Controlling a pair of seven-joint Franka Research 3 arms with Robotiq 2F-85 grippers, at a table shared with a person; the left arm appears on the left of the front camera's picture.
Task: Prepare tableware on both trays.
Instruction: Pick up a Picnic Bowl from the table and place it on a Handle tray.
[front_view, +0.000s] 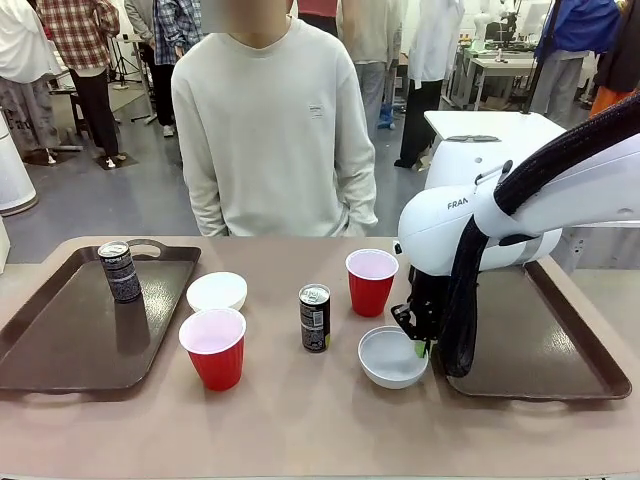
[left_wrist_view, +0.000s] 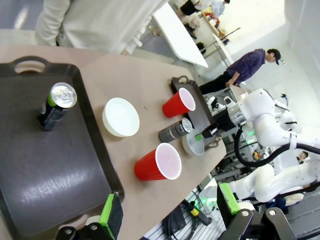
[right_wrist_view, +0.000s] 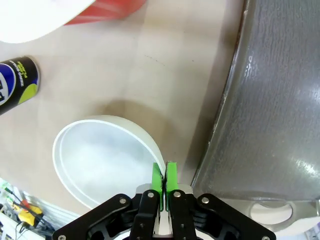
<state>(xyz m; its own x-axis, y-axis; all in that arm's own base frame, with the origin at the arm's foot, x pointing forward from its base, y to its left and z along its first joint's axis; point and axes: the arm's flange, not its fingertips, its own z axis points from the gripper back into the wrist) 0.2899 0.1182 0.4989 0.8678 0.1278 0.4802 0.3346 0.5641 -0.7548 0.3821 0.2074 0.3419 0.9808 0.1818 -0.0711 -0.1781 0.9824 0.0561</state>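
Observation:
My right gripper (front_view: 421, 344) (right_wrist_view: 164, 181) is shut on the rim of a small white bowl (front_view: 390, 358) (right_wrist_view: 102, 160), which rests on the table just left of the right tray (front_view: 545, 345) (right_wrist_view: 280, 100). The left tray (front_view: 60, 340) (left_wrist_view: 45, 175) carries one upright black can (front_view: 120, 270) (left_wrist_view: 56, 105). On the table between the trays stand a second white bowl (front_view: 217, 291) (left_wrist_view: 120, 117), two red cups (front_view: 213, 347) (front_view: 371, 281) and another black can (front_view: 314, 318) (left_wrist_view: 175, 131). My left gripper (left_wrist_view: 170, 207) hangs open high up, out of the front view.
A person in a pale sweatshirt (front_view: 270, 130) stands at the far side of the table with hands out of sight. The right arm's white body (front_view: 480, 220) looms over the right tray. Other people stand farther back in the room.

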